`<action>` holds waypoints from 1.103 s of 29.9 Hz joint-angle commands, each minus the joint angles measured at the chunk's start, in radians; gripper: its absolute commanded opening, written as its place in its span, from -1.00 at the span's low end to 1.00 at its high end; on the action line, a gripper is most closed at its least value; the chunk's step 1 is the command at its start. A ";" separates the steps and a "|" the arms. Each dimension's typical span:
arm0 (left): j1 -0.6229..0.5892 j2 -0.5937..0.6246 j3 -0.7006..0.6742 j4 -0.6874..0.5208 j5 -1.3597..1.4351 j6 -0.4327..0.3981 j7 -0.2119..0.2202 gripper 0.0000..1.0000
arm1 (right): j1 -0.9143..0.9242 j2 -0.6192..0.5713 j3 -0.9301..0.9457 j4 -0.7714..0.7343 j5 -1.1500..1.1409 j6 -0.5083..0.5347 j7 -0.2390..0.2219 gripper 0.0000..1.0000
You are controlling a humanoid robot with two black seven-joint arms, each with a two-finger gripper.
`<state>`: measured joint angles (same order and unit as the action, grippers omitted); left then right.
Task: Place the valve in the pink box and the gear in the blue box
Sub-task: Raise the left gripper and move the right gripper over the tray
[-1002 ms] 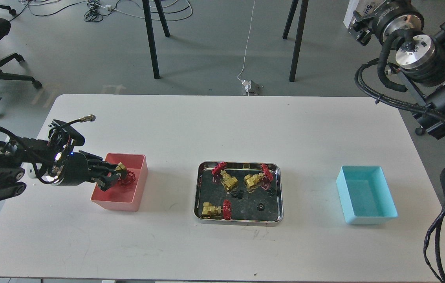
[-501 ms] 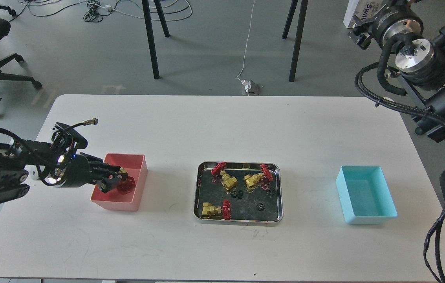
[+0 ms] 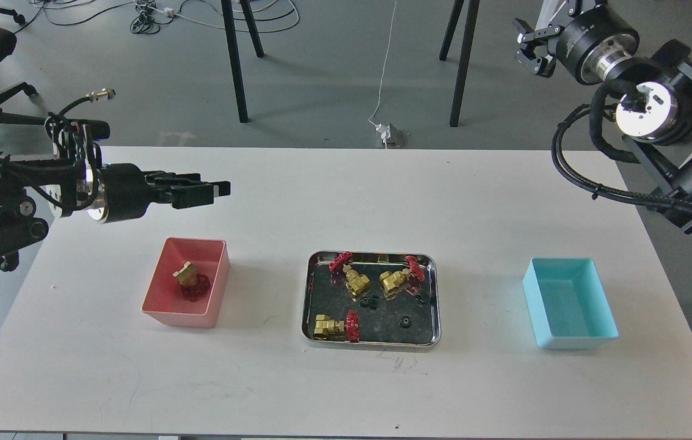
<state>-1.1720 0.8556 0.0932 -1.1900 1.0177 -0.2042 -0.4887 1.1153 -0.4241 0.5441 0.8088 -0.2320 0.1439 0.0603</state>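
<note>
Left hand (image 3: 214,190) has let go and lifted clear of the pink box (image 3: 165,308); fingers empty, gap hard to read. Valve (image 3: 190,281) now lies inside: brass body, dark red toothed wheel. Valve step done. Right hand (image 3: 529,46) moving, up high, state unclear. Shiny steel tray (image 3: 309,333) holds three more valves and small black gears (image 3: 405,321). Blue box (image 3: 571,339), smooth plastic, empty on white tabletop (image 3: 346,201).

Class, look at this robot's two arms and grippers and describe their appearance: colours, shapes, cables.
Both arms are black, built of round drum-like segments. The left gripper has blocky black fingers on a cylindrical wrist with a silver ring; loose black cables and a brass-tipped lead loop behind it. The right gripper is black too, behind silver-faced joints and thick corrugated black hoses.
</note>
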 commanded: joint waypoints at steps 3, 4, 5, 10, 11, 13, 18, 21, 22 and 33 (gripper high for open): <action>0.032 -0.003 -0.225 -0.080 -0.426 -0.122 0.000 0.69 | 0.038 -0.048 -0.188 0.116 -0.354 0.221 0.001 0.98; 0.037 -0.021 -0.245 -0.080 -0.499 -0.145 0.000 0.70 | 0.041 -0.073 -0.210 0.147 -0.384 0.265 0.001 0.98; 0.040 -0.044 -0.265 -0.080 -0.571 -0.177 0.000 0.71 | 0.044 -0.094 -0.237 0.185 -0.418 0.325 0.001 0.98; 0.107 -0.159 -0.361 -0.072 -0.720 -0.224 0.000 0.74 | 0.081 -0.159 -0.375 0.377 -0.607 0.345 -0.007 0.98; 0.127 -0.187 -0.384 -0.068 -0.720 -0.221 0.000 0.74 | 0.087 -0.165 -0.400 0.404 -0.656 0.345 -0.007 0.98; 0.182 -0.248 -0.435 -0.063 -0.720 -0.218 0.000 0.74 | 0.098 -0.159 -0.472 0.453 -0.778 0.345 -0.005 0.98; 0.303 -0.381 -0.579 -0.030 -0.719 -0.218 0.000 0.74 | 0.130 -0.075 -0.673 0.464 -0.950 0.345 -0.004 0.98; 0.351 -0.423 -0.635 -0.025 -0.719 -0.218 0.000 0.74 | 0.147 -0.004 -0.765 0.458 -0.981 0.345 -0.004 0.96; 0.363 -0.432 -0.644 -0.023 -0.719 -0.218 0.000 0.74 | 0.147 0.010 -0.782 0.458 -0.995 0.345 -0.004 0.95; 0.382 -0.444 -0.647 -0.023 -0.716 -0.216 0.000 0.74 | 0.147 0.197 -0.860 0.336 -1.098 0.345 -0.050 0.66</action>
<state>-0.7905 0.4115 -0.5538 -1.2133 0.3032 -0.4207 -0.4886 1.2631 -0.2670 -0.2916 1.1757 -1.3225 0.4887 0.0247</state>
